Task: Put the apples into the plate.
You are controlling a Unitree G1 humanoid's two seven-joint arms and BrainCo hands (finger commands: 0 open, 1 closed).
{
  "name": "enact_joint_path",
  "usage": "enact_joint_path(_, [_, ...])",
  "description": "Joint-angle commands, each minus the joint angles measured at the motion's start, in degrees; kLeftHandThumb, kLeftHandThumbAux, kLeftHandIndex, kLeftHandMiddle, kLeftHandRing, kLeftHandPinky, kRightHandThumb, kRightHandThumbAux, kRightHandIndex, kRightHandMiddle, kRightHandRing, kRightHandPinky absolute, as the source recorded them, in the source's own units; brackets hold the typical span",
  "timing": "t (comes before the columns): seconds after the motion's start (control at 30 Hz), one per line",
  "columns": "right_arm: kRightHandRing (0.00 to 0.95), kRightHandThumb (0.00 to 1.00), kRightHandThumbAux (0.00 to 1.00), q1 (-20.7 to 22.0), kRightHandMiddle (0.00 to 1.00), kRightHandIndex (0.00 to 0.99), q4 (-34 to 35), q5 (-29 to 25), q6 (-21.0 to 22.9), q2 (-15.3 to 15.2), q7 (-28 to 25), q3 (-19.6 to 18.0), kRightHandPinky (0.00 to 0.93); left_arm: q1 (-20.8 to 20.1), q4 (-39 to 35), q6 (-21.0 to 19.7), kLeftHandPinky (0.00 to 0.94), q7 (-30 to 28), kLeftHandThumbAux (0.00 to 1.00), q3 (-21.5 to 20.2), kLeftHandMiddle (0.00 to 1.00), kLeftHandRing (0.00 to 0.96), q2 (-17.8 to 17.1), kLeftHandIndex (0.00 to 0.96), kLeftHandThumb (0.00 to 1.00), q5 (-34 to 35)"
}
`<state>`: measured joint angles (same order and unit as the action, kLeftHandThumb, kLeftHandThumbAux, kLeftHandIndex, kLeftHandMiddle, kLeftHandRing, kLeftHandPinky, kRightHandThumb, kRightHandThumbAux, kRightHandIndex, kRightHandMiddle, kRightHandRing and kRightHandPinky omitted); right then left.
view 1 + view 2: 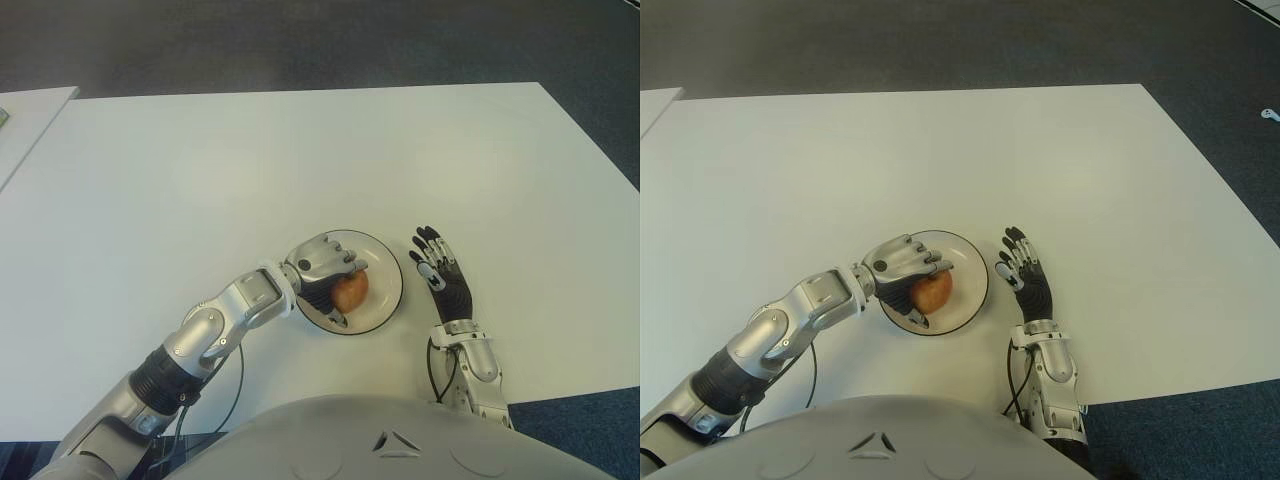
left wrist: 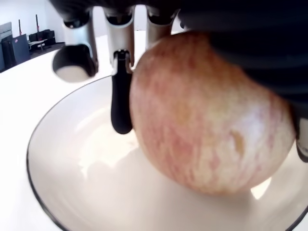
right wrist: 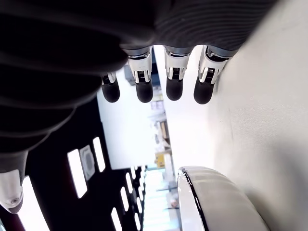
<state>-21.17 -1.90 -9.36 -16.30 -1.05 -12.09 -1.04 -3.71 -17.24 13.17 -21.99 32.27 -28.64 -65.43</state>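
Item 1: red-and-yellow round apple [image 1: 351,291]. It sits inside the shallow white plate with the dark rim [image 1: 385,262], toward the side nearest my left arm. My left hand [image 1: 322,272] is clamped on it, fingers [image 2: 121,91] curled over the top and far side, so I judge the fruit is being lowered or steadied for release. In the left wrist view its underside appears to meet the plate floor, though I cannot tell whether its weight is fully down.

Item 2: the plate, on the plain white surface [image 1: 300,160], close in front of my torso, within easy reach of both arms.

Item 3: my right hand [image 1: 438,272], just beside the plate on its right, palm side showing, fingers straight and spread, holding nothing. It seems parked clear of the drop zone.

Not made out: the task speaks of apples, but I see only 1; no other shows on the surface. My left palm and fingers hide only the edge of the apple from above. The right wrist view shows only a slice of the plate's rim. A second pale surface is cut off at the far left edge.
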Motion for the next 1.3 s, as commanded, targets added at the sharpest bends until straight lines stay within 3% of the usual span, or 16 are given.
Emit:
enact_joint_path(0.03, [0.0, 0.132, 0.517, -1.2, 0.0, 0.0, -2.1, -0.1, 1.4, 0.4, 0.3, 0.0, 0.0, 1.4, 2.4, -0.8, 0.685, 4.6, 0.652, -0.7, 0.702, 0.715, 0.0, 0.412, 0.638, -2.0])
enact_joint_path(0.1, [0.0, 0.13, 0.51, -1.1, 0.0, 0.0, -2.1, -0.1, 1.4, 0.4, 0.3, 0.0, 0.0, 1.8, 2.8, -1.1, 0.541, 5.7, 0.549, -0.8, 0.583, 0.577, 0.3, 0.374, 0.476, -1.9])
enact_joint_path(0.13, [0.0, 0.129, 0.508, -1.1, 0.0, 0.0, -2.0, 0.2, 1.6, 0.4, 0.5, 0.1, 0.0, 2.0, 3.0, -1.3, 0.497, 6.1, 0.531, -0.8, 0.535, 0.528, 0.4, 0.358, 0.448, -1.8])
enact_joint_path(0.17, [0.0, 0.126, 0.505, -1.2, 0.0, 0.0, -1.9, 0.3, 1.7, 0.4, 0.6, 0.1, 0.0, 2.1, 3.1, -1.4, 0.373, 6.4, 0.496, -0.8, 0.397, 0.389, 0.5, 0.283, 0.382, -1.7])
enact_joint_path(0.23, [0.0, 0.122, 0.503, -1.2, 0.0, 0.0, -1.9, 0.7, 1.8, 0.3, 0.9, 0.1, 0.0, 2.0, 3.2, -1.7, 0.199, 6.1, 0.444, -0.7, 0.209, 0.201, 0.4, 0.16, 0.275, -1.8])
enact_joint_path(0.4, [0.0, 0.119, 0.51, -1.1, 0.0, 0.0, -1.9, 0.8, 2.2, 0.1, 0.8, 0.2, 0.0, 0.9, 3.1, -2.2, 0.045, 3.5, 0.391, 0.1, 0.047, 0.044, 0.0, 0.038, 0.16, -2.9])
enact_joint_path(0.77, [0.0, 0.115, 0.535, -0.9, 0.0, 0.002, -2.3, 0.5, 1.7, 0.3, 0.9, 0.2, 0.0, 0.7, 1.0, -3.3, 0.0, 2.0, 0.351, 0.1, 0.0, 0.0, -0.1, 0.0, 0.069, -6.0])
enact_joint_path(1.3, [0.0, 0.128, 0.506, -0.7, 0.0, 0.007, -2.5, -1.1, 1.4, 0.7, -0.3, 0.1, 0.0, 3.6, 1.4, -5.7, 0.0, 13.8, 0.278, -1.3, 0.0, 0.0, 1.4, 0.0, 0.093, -8.0])
